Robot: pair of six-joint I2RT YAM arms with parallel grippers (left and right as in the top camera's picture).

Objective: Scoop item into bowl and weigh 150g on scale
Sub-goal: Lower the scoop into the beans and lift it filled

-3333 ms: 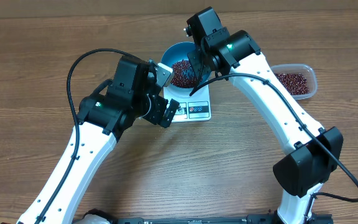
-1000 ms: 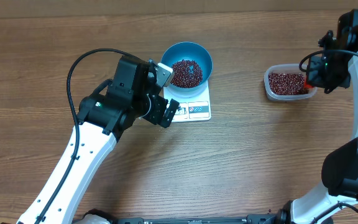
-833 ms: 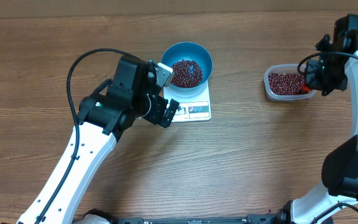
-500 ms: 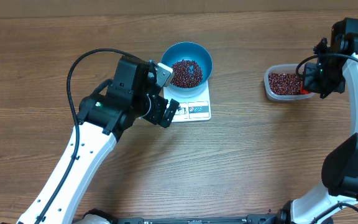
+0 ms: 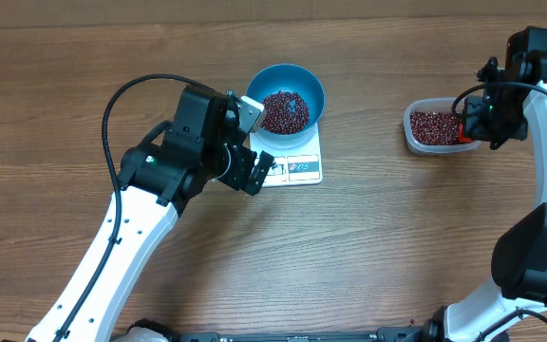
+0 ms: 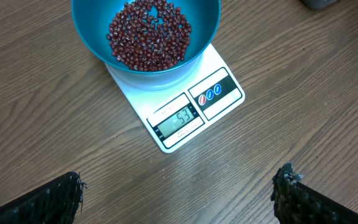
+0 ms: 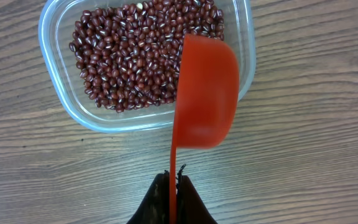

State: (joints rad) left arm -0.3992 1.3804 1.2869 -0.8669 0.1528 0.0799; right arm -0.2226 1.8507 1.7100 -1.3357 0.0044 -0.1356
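Hovering my right gripper (image 7: 171, 190), clenched on the orange-red plastic scoop (image 7: 205, 93), above the clear plastic tub (image 7: 95, 124) of small dark red-brown beans (image 7: 135, 56); left gripper (image 6: 179, 186) hangs released over the flat white scale (image 6: 138, 96). The round blue bowl (image 6: 89, 37) there looks short, so I'd dip next.

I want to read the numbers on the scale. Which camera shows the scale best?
The left wrist view: the scale sits in the middle, its display clear in front of the bowl. Overhead shows it small, with the numbers unreadable. The right wrist view misses it entirely.
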